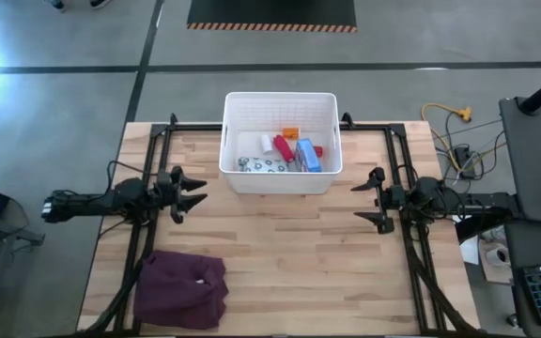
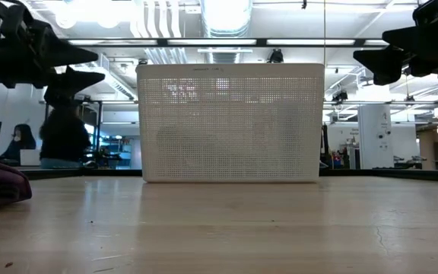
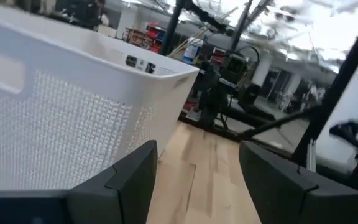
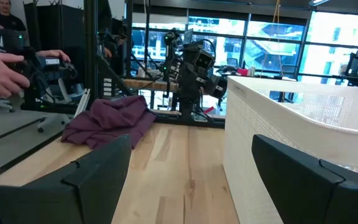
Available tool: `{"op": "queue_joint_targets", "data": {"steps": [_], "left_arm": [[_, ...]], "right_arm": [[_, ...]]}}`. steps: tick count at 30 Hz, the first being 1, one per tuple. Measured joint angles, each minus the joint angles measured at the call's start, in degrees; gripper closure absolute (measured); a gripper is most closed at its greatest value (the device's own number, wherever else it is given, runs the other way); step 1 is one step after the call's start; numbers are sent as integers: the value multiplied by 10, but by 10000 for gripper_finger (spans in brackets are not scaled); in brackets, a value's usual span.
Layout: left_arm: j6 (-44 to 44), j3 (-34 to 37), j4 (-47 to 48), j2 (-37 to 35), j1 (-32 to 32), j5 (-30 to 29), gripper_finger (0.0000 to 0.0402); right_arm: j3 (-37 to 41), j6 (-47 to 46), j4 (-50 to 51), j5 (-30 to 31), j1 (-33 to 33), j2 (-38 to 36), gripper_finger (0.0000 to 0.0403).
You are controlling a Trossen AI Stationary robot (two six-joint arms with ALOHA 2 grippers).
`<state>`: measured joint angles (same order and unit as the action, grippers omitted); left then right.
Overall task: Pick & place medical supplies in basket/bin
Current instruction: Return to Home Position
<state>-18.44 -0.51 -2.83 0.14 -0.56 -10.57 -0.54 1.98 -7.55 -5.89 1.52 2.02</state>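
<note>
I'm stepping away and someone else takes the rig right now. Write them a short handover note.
Left gripper: jaws open, empty, raised over the wooden table, left of the white slotted plastic basket.
Right gripper: jaws open, empty, raised to the right of the basket.
In the basket: blue first-aid box, red bottle, pale patterned packet, small white piece.
Done: no supply shows loose on the table.
Left: probably only parking the arms. The maroon cloth lies on the table's left side, apart from the basket; it is not a supply.

Open tabletop [image 1: 289, 253] lies between basket [image 1: 275, 181] and maroon cloth [image 1: 181, 286].
</note>
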Motion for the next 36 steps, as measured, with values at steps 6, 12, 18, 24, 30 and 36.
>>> {"op": "queue_joint_targets", "data": {"steps": [6,12,18,24,30,36], "left_arm": [[86,0,7,0,0,35,189],[89,0,7,1,0,36,189],[89,-1,7,25,0,36,189],[89,-1,6,53,0,36,189],[89,-1,6,81,0,36,189],[89,-1,6,109,0,36,189]], "right_arm": [[0,0,0,0,0,0,76],[0,0,0,0,0,0,76],[0,0,0,0,0,0,76],[0,0,0,0,0,0,76],[0,0,0,0,0,0,76],[0,0,0,0,0,0,76]]}}
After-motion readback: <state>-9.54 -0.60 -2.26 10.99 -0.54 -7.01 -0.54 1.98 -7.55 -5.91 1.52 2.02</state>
